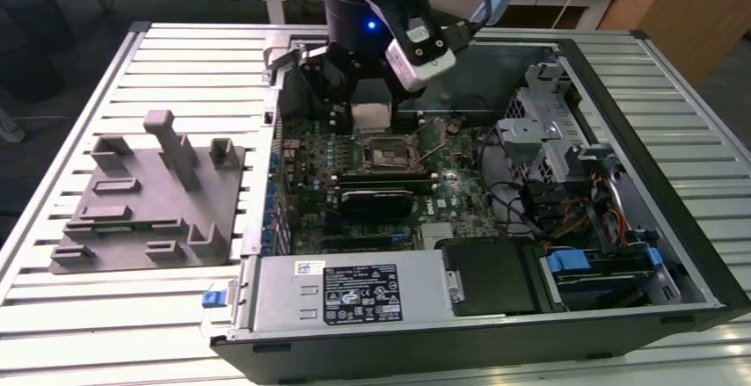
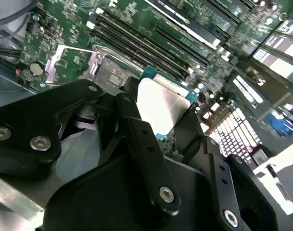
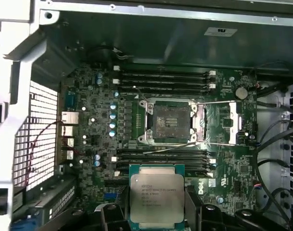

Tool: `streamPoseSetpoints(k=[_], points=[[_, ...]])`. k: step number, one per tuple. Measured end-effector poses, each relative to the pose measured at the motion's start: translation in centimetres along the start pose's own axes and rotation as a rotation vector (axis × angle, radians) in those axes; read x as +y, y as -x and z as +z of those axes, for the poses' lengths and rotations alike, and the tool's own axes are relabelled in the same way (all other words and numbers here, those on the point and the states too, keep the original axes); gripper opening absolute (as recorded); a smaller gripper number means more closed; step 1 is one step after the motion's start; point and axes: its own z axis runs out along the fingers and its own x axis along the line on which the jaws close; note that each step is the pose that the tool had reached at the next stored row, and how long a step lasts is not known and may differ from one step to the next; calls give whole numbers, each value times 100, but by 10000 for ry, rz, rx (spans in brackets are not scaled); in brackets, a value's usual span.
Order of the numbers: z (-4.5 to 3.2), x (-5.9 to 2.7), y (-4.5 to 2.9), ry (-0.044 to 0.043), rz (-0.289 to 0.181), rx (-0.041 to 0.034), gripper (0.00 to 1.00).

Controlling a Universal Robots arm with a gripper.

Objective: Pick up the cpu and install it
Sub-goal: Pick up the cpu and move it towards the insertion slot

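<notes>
Black fingers (image 2: 136,139) of my gripper (image 3: 157,211) sit closest to the lens, clamped on two opposite edges of the cpu (image 3: 157,195), which hangs flat above the motherboard (image 3: 88,115) with its metal face toward the camera. Its socket (image 3: 171,122) lies open (lever and frame swung aside) apart from the chip, a bank of memory slots (image 3: 160,159) between the two in the first wrist view, and the two squares look parallel, the chip not yet over its seat

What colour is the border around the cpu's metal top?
Teal-green; the cpu shows best in the first wrist view.
</notes>
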Motion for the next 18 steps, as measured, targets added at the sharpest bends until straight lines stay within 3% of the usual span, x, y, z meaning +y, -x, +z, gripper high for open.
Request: streamPoseSetpoints(k=[6, 9, 12, 16, 18], points=[[80, -5, 39, 0, 2, 3, 54], [116, -8, 78, 0, 7, 52, 54], [155, -11, 132, 1, 11, 154, 54], [211, -14, 202, 7, 24, 360, 54], [232, -9, 223, 5, 27, 416, 54]])
